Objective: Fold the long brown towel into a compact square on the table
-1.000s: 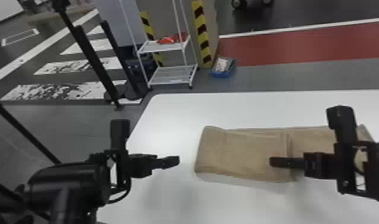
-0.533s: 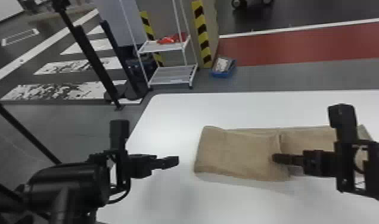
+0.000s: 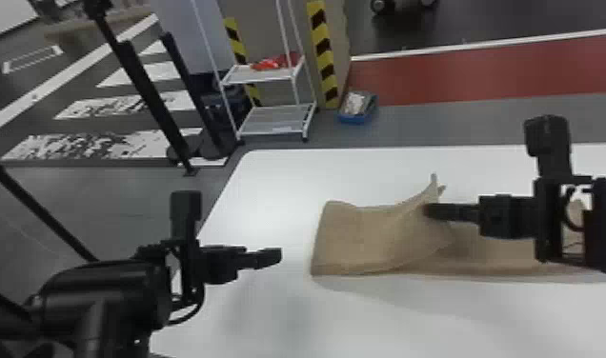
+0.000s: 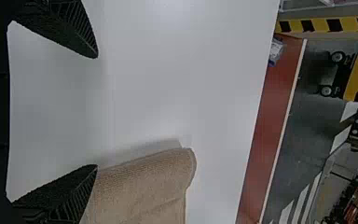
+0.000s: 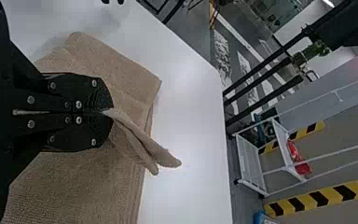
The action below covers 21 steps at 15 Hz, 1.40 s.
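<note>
In the head view my right gripper (image 3: 428,211) is above the middle of the brown towel (image 3: 359,238), holding up the end of its folded top layer. The right wrist view has my right gripper (image 5: 108,112) shut on a pinch of the towel (image 5: 88,186), whose corner sticks out past the fingertips. The lower layer extends rightward under the right arm. Left of the towel, my left gripper (image 3: 273,257) is parked over the table. In the left wrist view the left gripper (image 4: 97,112) stands open, with the towel's folded end (image 4: 144,186) near one finger.
The white table (image 3: 278,190) lies under everything, with its far left corner in view. Beyond it on the floor stand a white shelf rack (image 3: 273,119), a blue bin (image 3: 358,108) and black poles (image 3: 145,90).
The right gripper has risen and moved away from the robot, lifting the towel's top layer end off the lower layer. My left arm has stayed still.
</note>
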Each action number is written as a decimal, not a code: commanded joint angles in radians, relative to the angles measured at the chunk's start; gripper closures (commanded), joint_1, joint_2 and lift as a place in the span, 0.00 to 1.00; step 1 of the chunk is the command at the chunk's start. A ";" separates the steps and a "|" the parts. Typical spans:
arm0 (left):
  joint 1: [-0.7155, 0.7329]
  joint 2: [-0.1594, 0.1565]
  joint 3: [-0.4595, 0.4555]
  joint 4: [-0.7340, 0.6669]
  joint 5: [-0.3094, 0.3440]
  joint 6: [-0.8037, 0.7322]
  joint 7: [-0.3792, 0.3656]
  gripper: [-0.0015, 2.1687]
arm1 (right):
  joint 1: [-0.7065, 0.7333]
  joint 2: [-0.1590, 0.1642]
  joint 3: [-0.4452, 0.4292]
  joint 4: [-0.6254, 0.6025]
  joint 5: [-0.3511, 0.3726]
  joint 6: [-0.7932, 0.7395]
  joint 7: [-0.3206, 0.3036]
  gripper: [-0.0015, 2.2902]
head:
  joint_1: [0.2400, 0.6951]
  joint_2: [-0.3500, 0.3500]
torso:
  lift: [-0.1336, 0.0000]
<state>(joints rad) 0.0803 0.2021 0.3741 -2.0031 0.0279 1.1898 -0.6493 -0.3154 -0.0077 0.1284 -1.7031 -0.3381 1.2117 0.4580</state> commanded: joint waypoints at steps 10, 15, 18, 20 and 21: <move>-0.007 -0.012 -0.018 0.024 -0.029 -0.009 0.011 0.02 | 0.013 -0.028 -0.224 0.065 -0.187 -0.068 0.171 0.72 | 1.00 0.97 | 0.08; -0.011 -0.015 -0.017 0.026 -0.036 -0.009 0.016 0.03 | -0.027 -0.092 -0.250 0.134 -0.203 -0.080 0.192 0.72 | 1.00 0.92 | 0.08; -0.001 -0.015 -0.014 0.023 -0.036 -0.009 0.017 0.03 | -0.051 -0.147 -0.199 0.214 -0.160 -0.093 0.194 0.72 | 1.00 0.88 | 0.08; -0.008 -0.016 -0.026 0.027 -0.042 -0.009 0.028 0.03 | -0.051 -0.146 -0.236 0.209 -0.205 -0.108 0.225 0.72 | 1.00 0.87 | 0.08; -0.005 -0.016 -0.029 0.026 -0.042 -0.009 0.028 0.03 | -0.057 -0.153 -0.214 0.230 -0.174 -0.108 0.223 0.72 | 1.00 0.87 | 0.08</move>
<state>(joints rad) 0.0744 0.1860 0.3517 -1.9774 -0.0126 1.1805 -0.6216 -0.3679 -0.1549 -0.0939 -1.4917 -0.5298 1.1090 0.6821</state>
